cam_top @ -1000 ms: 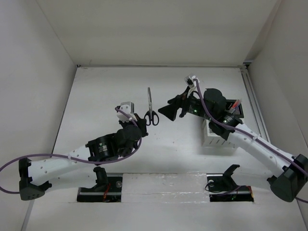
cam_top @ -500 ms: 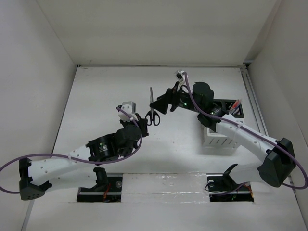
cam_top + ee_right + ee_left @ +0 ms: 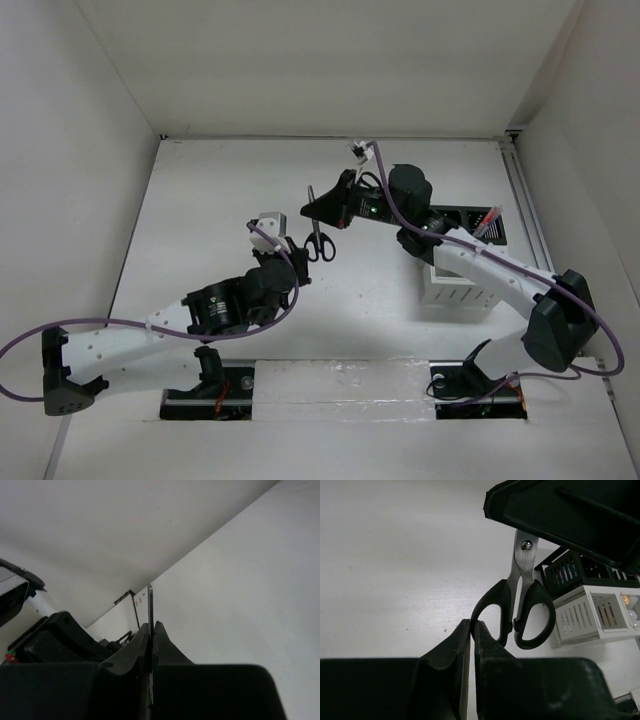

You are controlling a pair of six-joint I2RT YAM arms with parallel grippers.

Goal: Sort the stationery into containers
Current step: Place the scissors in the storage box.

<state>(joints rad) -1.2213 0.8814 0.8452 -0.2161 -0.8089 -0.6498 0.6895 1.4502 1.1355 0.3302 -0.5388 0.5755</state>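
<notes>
Left wrist view: left pincer (image 3: 471,627) clenched on the handles of the black-handled scissors (image 3: 524,567), which are held above the table (image 3: 395,555). Right pincer (image 3: 311,207) clamped on the blade. Organizer (image 3: 450,290) stands well apart, farther right.

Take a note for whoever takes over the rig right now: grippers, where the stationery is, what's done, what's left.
Left gripper: shut on the scissors handle.
Right gripper: shut on the scissors blades; they are held above the table.
Organizer: on the right, pens inside.
Done: no other loose stationery in view.
Left: carry the scissors to the organizer.
</notes>
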